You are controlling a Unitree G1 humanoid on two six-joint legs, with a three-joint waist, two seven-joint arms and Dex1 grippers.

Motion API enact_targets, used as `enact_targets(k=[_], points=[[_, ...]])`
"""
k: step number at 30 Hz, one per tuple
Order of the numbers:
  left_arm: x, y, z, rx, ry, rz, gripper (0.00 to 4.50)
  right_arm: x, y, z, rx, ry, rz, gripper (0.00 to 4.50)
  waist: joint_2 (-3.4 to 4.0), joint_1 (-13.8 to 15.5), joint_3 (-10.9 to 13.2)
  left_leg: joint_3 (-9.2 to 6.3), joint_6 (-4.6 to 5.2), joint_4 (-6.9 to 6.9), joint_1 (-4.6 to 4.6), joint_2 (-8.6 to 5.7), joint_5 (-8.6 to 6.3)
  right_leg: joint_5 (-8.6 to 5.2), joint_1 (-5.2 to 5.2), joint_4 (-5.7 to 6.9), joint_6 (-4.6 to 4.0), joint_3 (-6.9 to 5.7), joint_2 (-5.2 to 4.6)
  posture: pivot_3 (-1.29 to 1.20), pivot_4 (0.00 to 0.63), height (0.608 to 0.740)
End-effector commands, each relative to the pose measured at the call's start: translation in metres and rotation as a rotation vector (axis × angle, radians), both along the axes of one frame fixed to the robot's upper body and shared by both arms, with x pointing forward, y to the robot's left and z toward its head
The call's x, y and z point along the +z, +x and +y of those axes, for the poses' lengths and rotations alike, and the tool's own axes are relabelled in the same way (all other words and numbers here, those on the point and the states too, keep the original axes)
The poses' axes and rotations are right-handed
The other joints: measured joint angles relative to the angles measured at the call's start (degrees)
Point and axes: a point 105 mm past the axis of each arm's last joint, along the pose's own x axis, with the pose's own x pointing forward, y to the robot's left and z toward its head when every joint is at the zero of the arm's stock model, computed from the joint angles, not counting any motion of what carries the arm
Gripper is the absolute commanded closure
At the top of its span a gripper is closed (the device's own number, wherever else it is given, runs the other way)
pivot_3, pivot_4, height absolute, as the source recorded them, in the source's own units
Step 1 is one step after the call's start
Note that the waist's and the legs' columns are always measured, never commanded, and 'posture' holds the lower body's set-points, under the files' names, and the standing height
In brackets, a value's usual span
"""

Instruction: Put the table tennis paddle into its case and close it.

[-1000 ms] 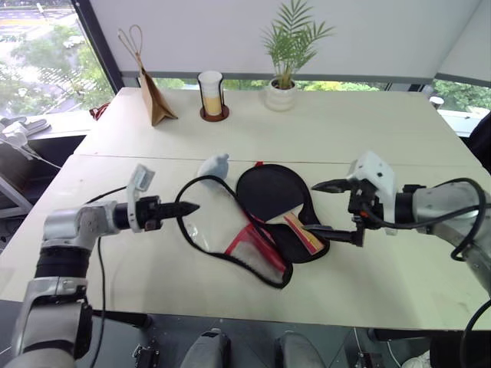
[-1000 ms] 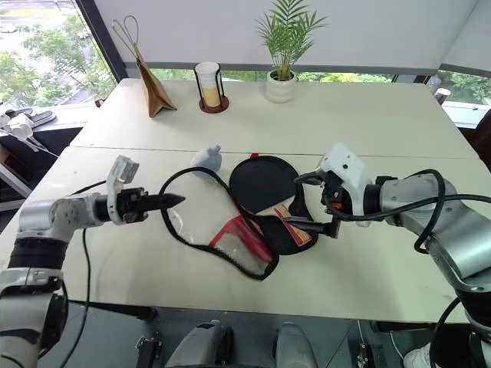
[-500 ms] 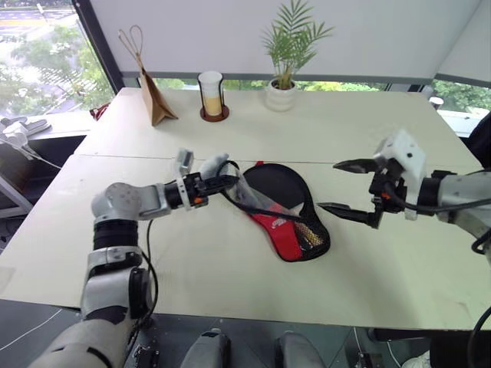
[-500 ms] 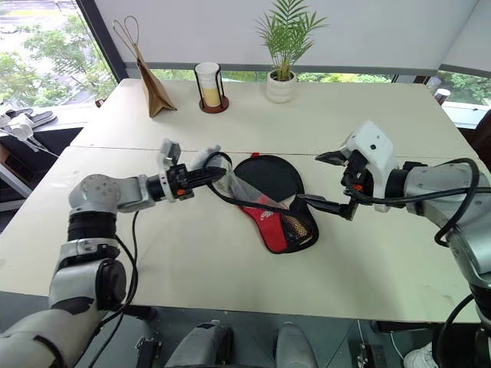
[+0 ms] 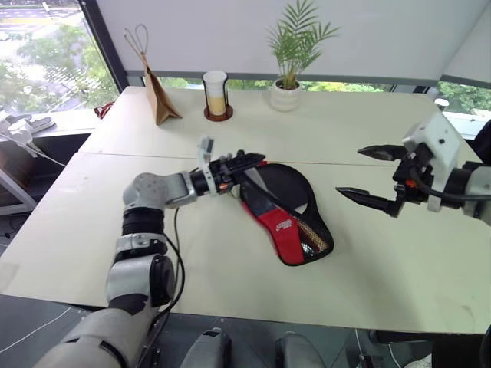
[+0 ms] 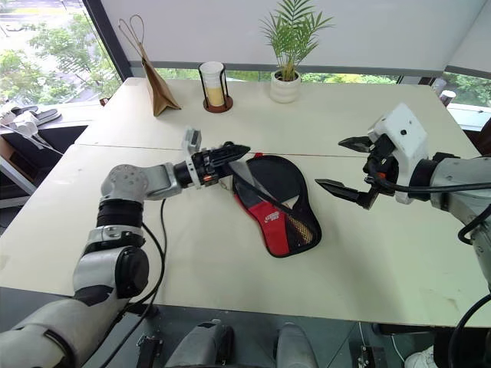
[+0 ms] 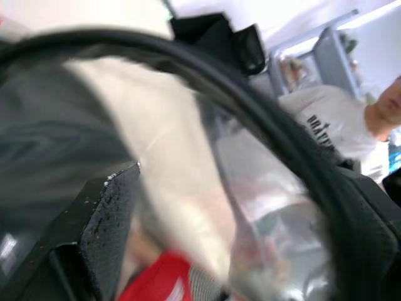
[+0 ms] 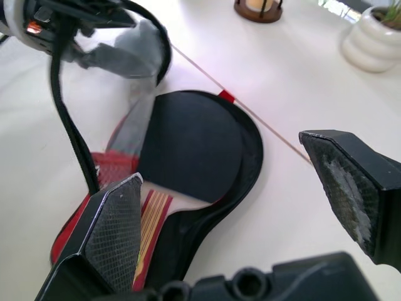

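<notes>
1. Reading the left gripper [image 6: 230,151] as jaws apart: in the left wrist view one finger pad [image 7: 109,213] sits well off to the side, and the black zipper edge [image 7: 250,106] of the case flap runs across in front of it. The other finger is hidden behind the flap.
2. Can't tell whether the flap edge is touching the fingers or just beside them. In the head views the flap rises from the case up to the left fingertips.
3. Right gripper [image 6: 331,162]: jaws wide apart, nothing between them. It hangs in the air to the right of the case, well clear of it, pointing toward it.
4. The right wrist view looks between its pads [image 8: 119,226] straight onto the paddle.
5. Table tennis paddle [image 8: 191,147]: lies flat in the lower half of the case, dark round blade at the far end, striped wooden handle toward the red end.
6. Case [image 6: 270,222]: on the table [image 6: 192,261] near the middle, between the two grippers. Red section and mesh nearest the robot; flap not down, zip not shut.
7. Far side of the table: brown paper bag [image 6: 157,92], cup in a dark holder [image 6: 215,88], potted plant [image 6: 285,86].
8. Left wrist view also catches a person in a white top [image 7: 326,125] in the background.
</notes>
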Motion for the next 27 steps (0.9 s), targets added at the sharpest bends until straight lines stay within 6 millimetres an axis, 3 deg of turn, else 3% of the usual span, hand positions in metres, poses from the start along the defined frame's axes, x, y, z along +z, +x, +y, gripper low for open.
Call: enact_targets(k=[1, 6, 12, 17, 21, 27], points=[[0.028, 0.007, -0.016, 0.003, -0.092, -0.067, 0.05, 0.011, -0.004, 0.0, -0.005, -0.013, -0.048, 0.0, -0.01, 0.13, 0.01, 0.0, 0.0, -0.01, 0.0, 0.0, 0.0, 0.0, -0.01, 0.0, 0.0, 0.0, 0.0, 0.0, 0.15, 0.74], [0.051, 0.007, -0.039, -0.036, -0.159, -0.097, 0.05, 0.012, -0.006, 0.0, -0.016, -0.014, -0.05, 0.0, -0.15, 0.15, 0.09, 0.01, 0.0, -0.02, -0.01, 0.0, 0.0, 0.0, -0.01, -0.01, 0.0, -0.01, 0.01, 0.0, 0.15, 0.74], [0.048, 0.004, -0.041, -0.055, -0.132, -0.104, 0.05, 0.012, -0.006, 0.0, -0.023, -0.005, -0.058, 0.0, -0.14, -0.42, 0.09, 0.04, -0.01, -0.07, 0.0, 0.03, 0.0, 0.0, -0.07, 0.04, 0.0, -0.01, 0.05, 0.0, 0.15, 0.74], [0.059, 0.009, -0.017, 0.007, -0.108, -0.188, 0.05, 0.015, -0.004, 0.001, -0.025, 0.007, -0.073, 0.0, -0.14, -0.51, 0.09, 0.04, -0.02, -0.06, 0.0, 0.03, 0.01, 0.0, -0.09, 0.06, 0.0, -0.01, 0.05, 0.0, 0.15, 0.74], [0.068, -0.011, 0.014, -0.002, 0.071, -0.507, 0.05, 0.01, 0.004, 0.006, -0.029, 0.037, -0.081, 0.0, -0.13, -1.43, 0.08, 0.04, -0.03, -0.14, 0.01, 0.04, 0.02, 0.0, -0.11, 0.06, 0.0, 0.05, 0.05, 0.0, 0.15, 0.74], [0.059, -0.027, 0.053, 0.001, 0.307, -0.753, 0.05, -0.01, 0.02, 0.014, -0.038, 0.099, -0.049, 0.0, -0.13, -1.11, 0.08, 0.0, -0.08, -0.09, 0.05, 0.04, 0.04, 0.0, -0.07, 0.05, -0.01, 0.08, 0.05, 0.0, 0.15, 0.74]])
